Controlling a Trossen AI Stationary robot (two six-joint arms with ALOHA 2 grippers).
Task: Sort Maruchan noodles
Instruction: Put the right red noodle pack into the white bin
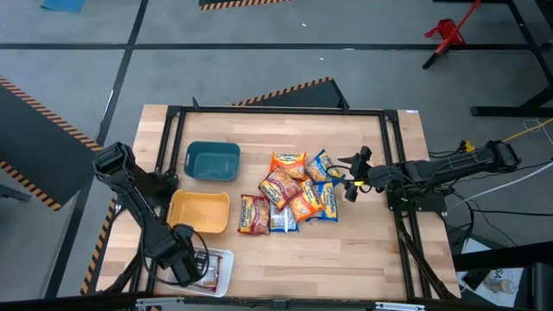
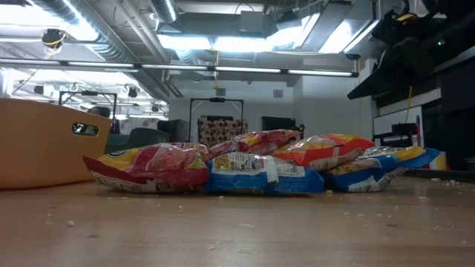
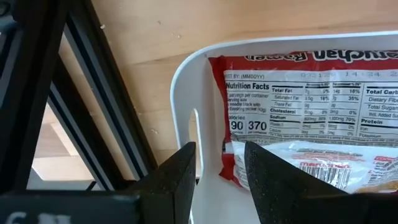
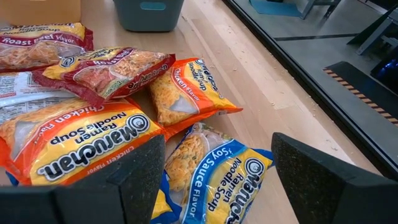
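Several Maruchan noodle packets, orange, red and blue, lie in a loose overlapping pile [image 1: 289,194] in the middle of the table [image 2: 260,167]. My right gripper [image 1: 352,175] hangs wide open at the pile's right side. Its fingers stand on either side of a blue soy-sauce packet [image 4: 217,177] without touching it [image 4: 217,146]. My left gripper [image 1: 192,263] is at the near left, over the white tray [image 3: 186,81]. It is open by a narrow gap [image 3: 221,155]. A red packet [image 3: 298,93] lies face down in that tray.
A teal tray [image 1: 212,161] and a yellow tray [image 1: 199,212] stand left of the pile; the white tray [image 1: 223,275] is at the near left corner. A black frame [image 1: 393,155] runs round the table's edges. Bare wood lies near of the pile.
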